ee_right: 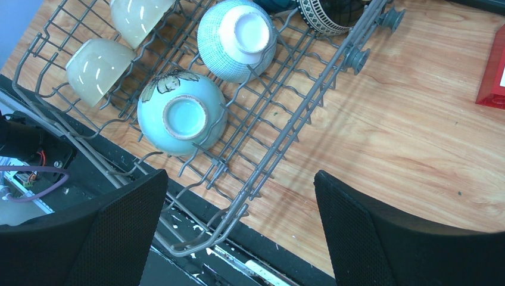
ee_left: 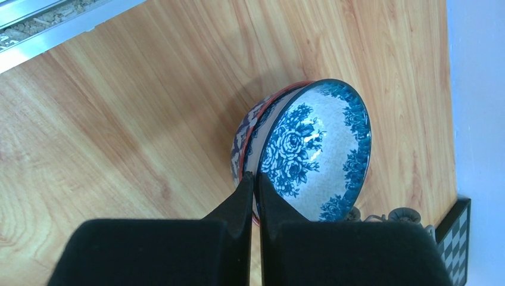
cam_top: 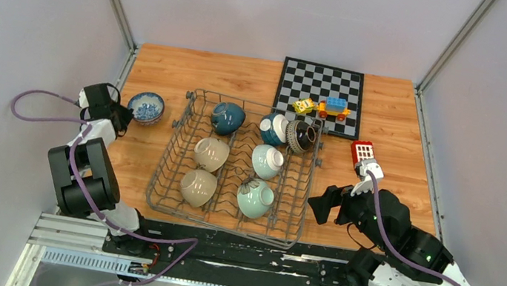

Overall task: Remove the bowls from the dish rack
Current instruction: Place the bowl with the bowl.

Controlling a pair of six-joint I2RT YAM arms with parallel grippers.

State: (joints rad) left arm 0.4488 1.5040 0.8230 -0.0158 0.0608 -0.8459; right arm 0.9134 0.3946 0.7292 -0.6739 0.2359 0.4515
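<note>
Left tool [ee_left: 255, 177] pinches the patterned bowl [ee_left: 309, 149] by its rim, on the bench [ee_left: 119, 119]. Right tool [ee_right: 240, 179] gapes wide above the rack [ee_right: 280, 149] corner, with a green bowl [ee_right: 181, 113] left of it.

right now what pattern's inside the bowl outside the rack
Blue roses on white inside the bowl; left wrist view.

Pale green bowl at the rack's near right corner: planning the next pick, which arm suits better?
Right. The right gripper is open beside the grey wire rack, near the pale green bowl; the left gripper is shut on the blue floral bowl.
</note>
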